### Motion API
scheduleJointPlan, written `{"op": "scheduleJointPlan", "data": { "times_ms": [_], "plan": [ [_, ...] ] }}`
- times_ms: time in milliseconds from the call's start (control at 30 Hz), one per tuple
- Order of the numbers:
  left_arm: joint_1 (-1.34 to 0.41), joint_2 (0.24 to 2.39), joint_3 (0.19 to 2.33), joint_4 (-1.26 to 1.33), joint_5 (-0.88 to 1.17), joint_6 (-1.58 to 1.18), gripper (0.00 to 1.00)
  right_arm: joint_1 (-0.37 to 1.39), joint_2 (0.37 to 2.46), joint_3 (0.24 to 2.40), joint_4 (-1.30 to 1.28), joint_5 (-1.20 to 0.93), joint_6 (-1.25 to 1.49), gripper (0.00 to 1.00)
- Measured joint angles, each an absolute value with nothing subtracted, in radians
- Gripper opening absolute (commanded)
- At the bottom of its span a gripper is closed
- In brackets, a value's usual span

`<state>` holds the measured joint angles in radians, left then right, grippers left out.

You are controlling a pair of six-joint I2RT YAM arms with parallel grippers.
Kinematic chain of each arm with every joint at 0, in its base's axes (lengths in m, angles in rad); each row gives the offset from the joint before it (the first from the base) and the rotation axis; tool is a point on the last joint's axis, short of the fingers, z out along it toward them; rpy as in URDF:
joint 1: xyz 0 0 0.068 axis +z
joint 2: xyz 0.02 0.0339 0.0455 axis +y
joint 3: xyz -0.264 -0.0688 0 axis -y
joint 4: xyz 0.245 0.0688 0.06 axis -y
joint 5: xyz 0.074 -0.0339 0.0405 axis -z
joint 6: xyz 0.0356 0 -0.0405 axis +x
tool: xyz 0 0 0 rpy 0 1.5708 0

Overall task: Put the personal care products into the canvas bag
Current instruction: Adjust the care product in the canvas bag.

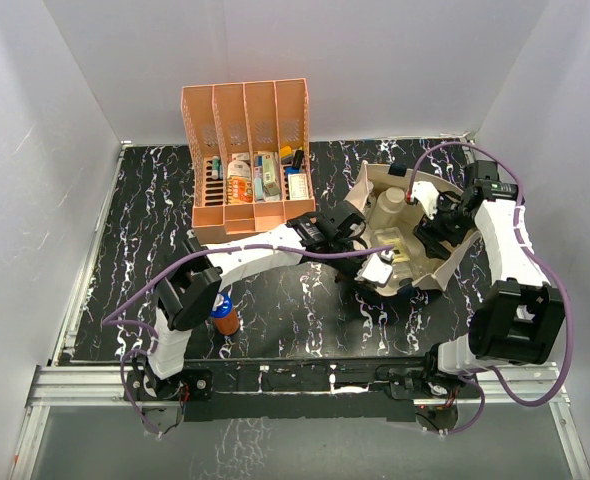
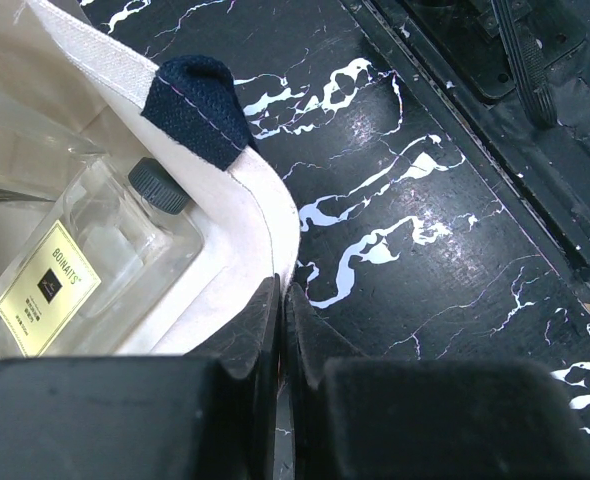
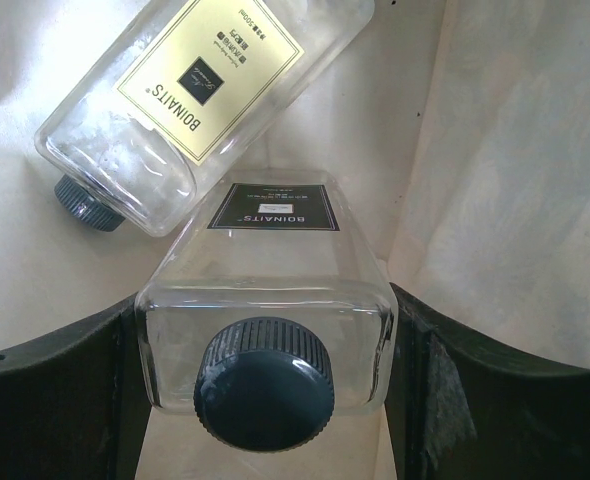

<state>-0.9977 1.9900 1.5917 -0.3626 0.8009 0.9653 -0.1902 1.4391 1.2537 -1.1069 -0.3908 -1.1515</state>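
Observation:
The canvas bag (image 1: 445, 268) lies open at the right of the table. My left gripper (image 1: 357, 236) (image 2: 280, 292) is shut on its cream rim (image 2: 267, 205), just below a navy strap (image 2: 200, 105). Inside the bag, my right gripper (image 1: 427, 230) (image 3: 265, 300) is shut on a clear square bottle (image 3: 267, 260) with a dark cap (image 3: 265, 385); both side walls touch the fingers (image 3: 70, 385). A second clear bottle (image 3: 200, 100) (image 2: 65, 280) with a grey cap (image 2: 156, 185) lies in the bag beside it. An orange-brown blue-capped bottle (image 1: 225, 316) stands on the table by the left arm's elbow.
An orange four-slot file rack (image 1: 245, 120) with small packs and pens stands at the back centre. The white body of my left gripper is at the bag's near rim. White walls close in on three sides. Purple cables loop over both arms.

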Motion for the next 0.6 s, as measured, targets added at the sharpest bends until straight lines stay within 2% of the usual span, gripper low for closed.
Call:
{"op": "scheduleJointPlan", "data": {
  "times_ms": [300,600],
  "plan": [
    [-0.998,1.99,1.592,-0.363,0.801,0.965,0.0,-0.19,1.451,1.268,-1.127,-0.391,-1.163,0.91],
    [-0.998,1.99,1.592,-0.361,0.801,0.965,0.0,-0.19,1.451,1.274,-1.149,-0.394,-1.175,0.98]
  ]
}}
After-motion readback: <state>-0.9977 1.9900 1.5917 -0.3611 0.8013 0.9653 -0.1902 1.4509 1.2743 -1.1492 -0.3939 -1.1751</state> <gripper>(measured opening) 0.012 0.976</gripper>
